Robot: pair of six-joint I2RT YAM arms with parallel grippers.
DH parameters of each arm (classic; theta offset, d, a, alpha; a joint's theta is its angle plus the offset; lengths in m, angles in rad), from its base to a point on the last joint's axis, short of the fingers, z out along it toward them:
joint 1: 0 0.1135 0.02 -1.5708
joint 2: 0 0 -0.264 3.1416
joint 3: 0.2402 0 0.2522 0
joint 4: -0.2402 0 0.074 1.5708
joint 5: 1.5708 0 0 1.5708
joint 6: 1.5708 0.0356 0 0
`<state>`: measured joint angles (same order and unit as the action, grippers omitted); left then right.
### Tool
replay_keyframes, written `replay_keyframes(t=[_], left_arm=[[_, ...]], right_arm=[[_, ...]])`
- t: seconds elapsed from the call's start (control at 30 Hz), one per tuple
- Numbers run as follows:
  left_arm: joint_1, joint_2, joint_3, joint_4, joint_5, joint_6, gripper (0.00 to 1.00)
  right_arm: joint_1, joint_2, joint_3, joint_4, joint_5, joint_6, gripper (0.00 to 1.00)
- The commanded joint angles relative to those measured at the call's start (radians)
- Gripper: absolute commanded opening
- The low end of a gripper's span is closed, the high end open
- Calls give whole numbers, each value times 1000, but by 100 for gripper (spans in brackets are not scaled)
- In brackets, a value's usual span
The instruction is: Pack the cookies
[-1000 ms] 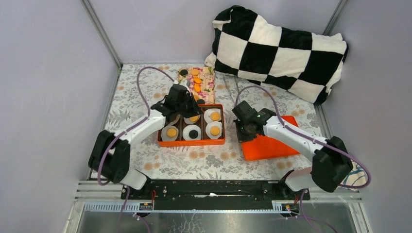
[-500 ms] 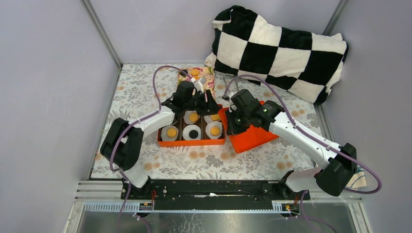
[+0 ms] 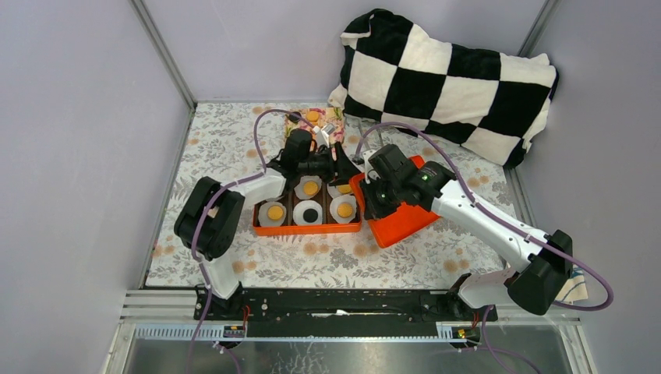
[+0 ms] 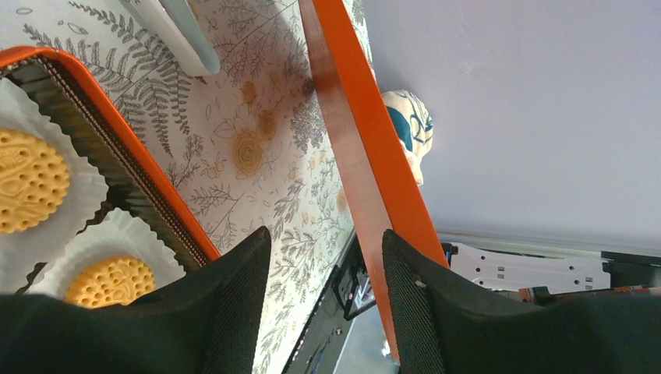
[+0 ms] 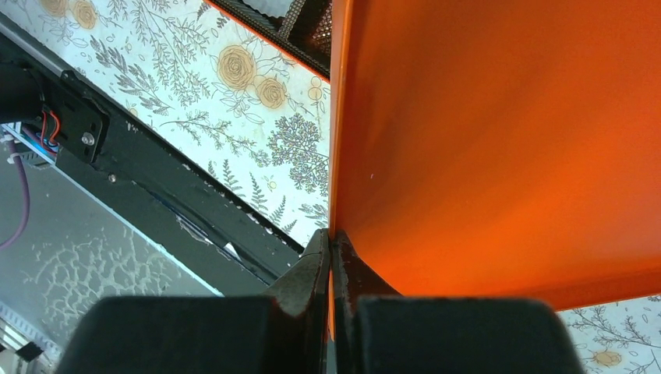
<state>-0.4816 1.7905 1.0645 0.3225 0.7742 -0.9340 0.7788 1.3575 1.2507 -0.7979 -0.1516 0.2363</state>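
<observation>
An orange box [image 3: 305, 228] holds white paper cups with cookies [image 3: 274, 212], most orange-yellow and one black [image 3: 310, 214]. My right gripper [image 3: 372, 196] is shut on the left edge of the orange lid [image 3: 405, 218], which hangs tilted against the box's right side. In the right wrist view its jaws [image 5: 331, 253] pinch the lid's thin rim [image 5: 507, 140]. My left gripper [image 3: 334, 158] is open over the box's far right corner. In its wrist view the lid's edge [image 4: 362, 156] runs just inside the right finger, and two cookies [image 4: 27, 179] lie in cups at left.
A flowered tray [image 3: 334, 121] behind the box carries loose cookies [image 3: 312, 116]. A black-and-white checkered pillow [image 3: 452, 74] fills the back right. Grey walls close in both sides. The arms' black base rail [image 3: 335, 300] runs along the near edge.
My right gripper has lifted the lid off the cloth and swung it left against the box. The left gripper has opened partway and moved right toward the lid's edge.
</observation>
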Motion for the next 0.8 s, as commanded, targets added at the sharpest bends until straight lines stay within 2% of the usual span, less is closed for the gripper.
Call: replay_keyframes(t=[0.0, 0.3, 0.6, 0.77], left_arm=[[36, -23, -31, 95, 35, -35, 60], [171, -42, -100, 132, 36, -103, 61], [157, -15, -105, 209, 58, -167, 61], [137, -16, -80, 195, 76, -170, 62]], right_arm=[[19, -14, 50, -10, -9, -47, 0], [22, -58, 58, -6, 25, -28, 0], [42, 2, 57, 29, -33, -46, 0], [72, 25, 56, 58, -37, -41, 0]])
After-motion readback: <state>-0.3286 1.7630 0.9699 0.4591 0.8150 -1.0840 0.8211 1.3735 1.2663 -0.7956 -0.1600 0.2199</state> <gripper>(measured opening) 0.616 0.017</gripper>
